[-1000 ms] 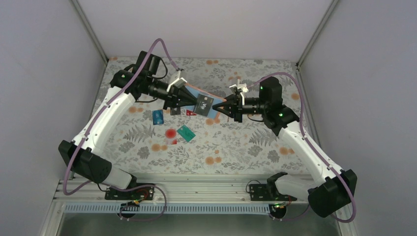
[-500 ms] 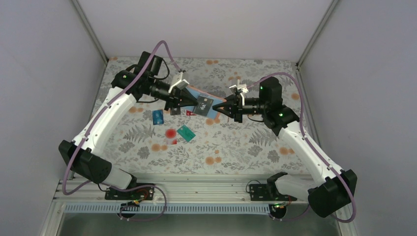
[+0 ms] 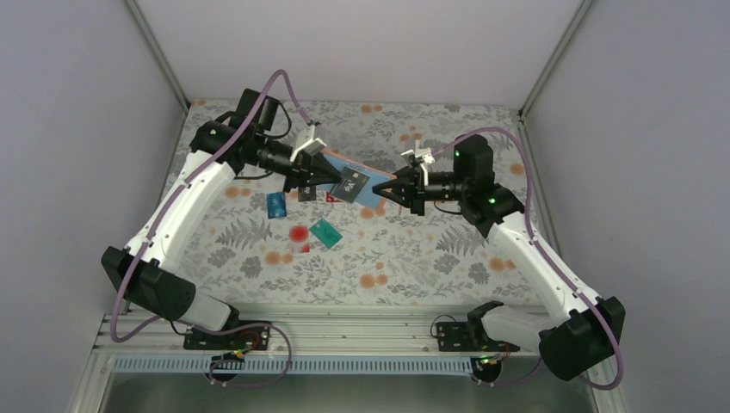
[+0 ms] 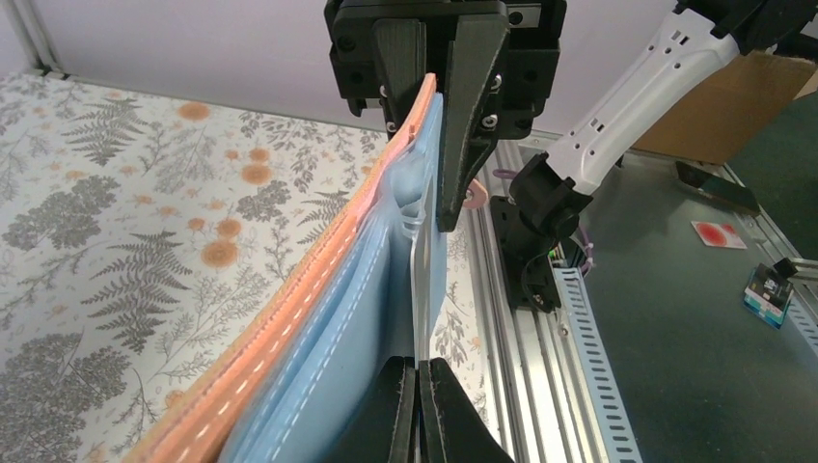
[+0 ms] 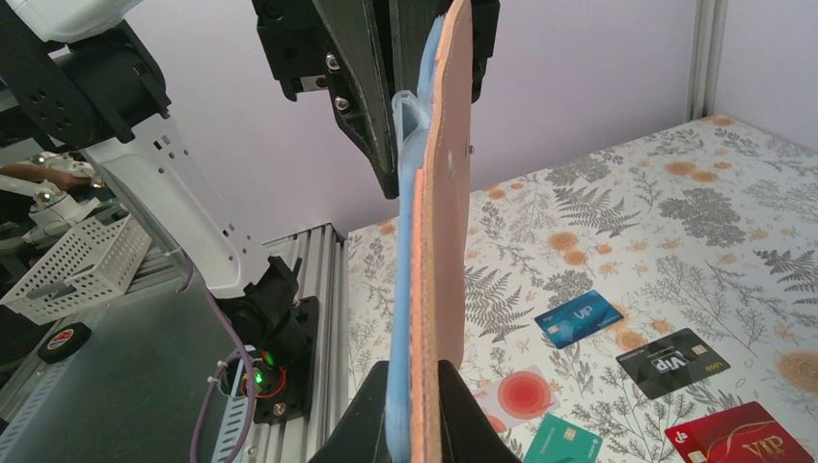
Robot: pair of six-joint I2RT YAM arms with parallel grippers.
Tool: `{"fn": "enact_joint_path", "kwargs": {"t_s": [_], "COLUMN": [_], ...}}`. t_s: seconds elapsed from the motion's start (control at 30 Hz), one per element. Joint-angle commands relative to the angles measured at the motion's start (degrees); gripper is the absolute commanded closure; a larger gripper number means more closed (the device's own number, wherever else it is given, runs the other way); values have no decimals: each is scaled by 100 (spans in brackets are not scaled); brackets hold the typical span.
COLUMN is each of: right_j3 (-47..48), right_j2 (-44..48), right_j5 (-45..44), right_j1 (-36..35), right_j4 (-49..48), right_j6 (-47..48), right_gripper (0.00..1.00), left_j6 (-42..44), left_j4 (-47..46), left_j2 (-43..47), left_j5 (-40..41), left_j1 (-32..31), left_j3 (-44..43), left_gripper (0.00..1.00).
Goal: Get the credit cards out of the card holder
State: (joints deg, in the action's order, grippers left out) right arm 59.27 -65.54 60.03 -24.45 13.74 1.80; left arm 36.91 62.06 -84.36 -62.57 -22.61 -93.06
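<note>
The card holder [image 3: 370, 194], blue inside and orange outside, hangs in the air between both arms. My right gripper [image 3: 386, 188] is shut on its right end; the right wrist view shows the jaws [image 5: 424, 410] clamped on the holder's edge [image 5: 434, 212]. My left gripper [image 3: 337, 180] is shut on a black card [image 3: 353, 184] that sticks partly out of the holder. In the left wrist view this card [image 4: 416, 289] shows edge-on above the shut jaws [image 4: 421, 405]. Blue [image 3: 275, 205], black [image 3: 306, 194], red [image 3: 334, 198], teal [image 3: 325, 231] and pale red-dot [image 3: 299, 234] cards lie on the table.
The loose cards lie on the fern-patterned table [image 3: 430, 249] below and left of the holder; they also show in the right wrist view, the blue one [image 5: 579, 318] among them. Grey walls stand on three sides. An aluminium rail [image 3: 344, 331] runs along the near edge.
My left gripper has drawn back to the left with the black card, sliding it further out of the holder. The right gripper has held the holder still.
</note>
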Motion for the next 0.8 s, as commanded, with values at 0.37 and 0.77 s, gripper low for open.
{"fn": "enact_joint_path", "kwargs": {"t_s": [0.37, 0.77], "right_j3": [208, 226], "right_j2": [103, 86], "right_j5": [181, 193], "right_j1": [55, 63], "right_j4": [103, 112], "right_j6": [131, 133], "right_gripper": [96, 96], "left_j6": [-42, -214], "left_j4": [-210, -394], "left_j2": [-58, -7], "left_j5": [132, 403], "left_j1": [12, -430], "left_j3": [-69, 119], "left_gripper": [87, 77]}}
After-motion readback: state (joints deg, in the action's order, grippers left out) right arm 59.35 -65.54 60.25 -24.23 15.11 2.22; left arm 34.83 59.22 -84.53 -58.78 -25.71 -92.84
